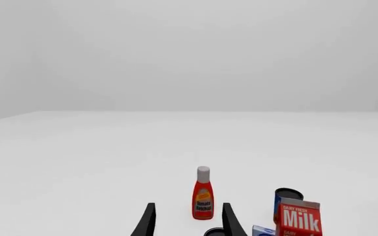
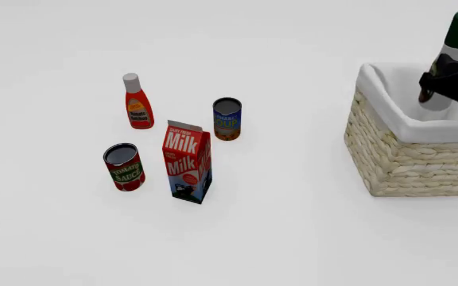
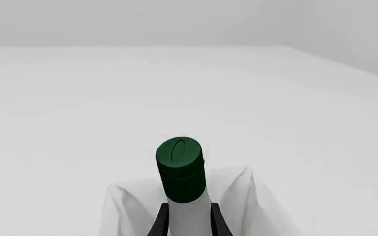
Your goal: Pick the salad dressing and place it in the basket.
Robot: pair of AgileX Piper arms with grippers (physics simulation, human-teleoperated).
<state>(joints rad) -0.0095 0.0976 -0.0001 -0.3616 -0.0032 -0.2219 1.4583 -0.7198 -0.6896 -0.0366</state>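
A: What does the salad dressing (image 2: 450, 56) look like?

B: A white bottle with a dark green screw cap, narrow at the neck. The right gripper (image 2: 443, 80) is clenched on its neck just below the cap, and the right wrist view shows both dark fingers (image 3: 159, 221) pressed against the white neck. Its label isn't visible.

A: Where is it?

B: Held upright over the basket (image 2: 408, 161), its lower end not yet down past the white cloth rim, still above the opening.

A: Anything in the basket?

B: No; the visible lining is bare.

A: Count the rest, nearest first.

B: All sit well left of the basket. One milk carton (image 2: 186, 161) is nearest, with one tomato sauce can (image 2: 124, 166) just beyond its far-left side. Farther back are one blue can (image 2: 226, 118), then one red ketchup bottle (image 2: 138, 102) with a white cap. So two cans, one carton, two bottles, one basket.

A: And the left gripper (image 1: 185, 221)?

B: Its fingers are spread apart with nothing between them, the ketchup bottle standing well ahead.
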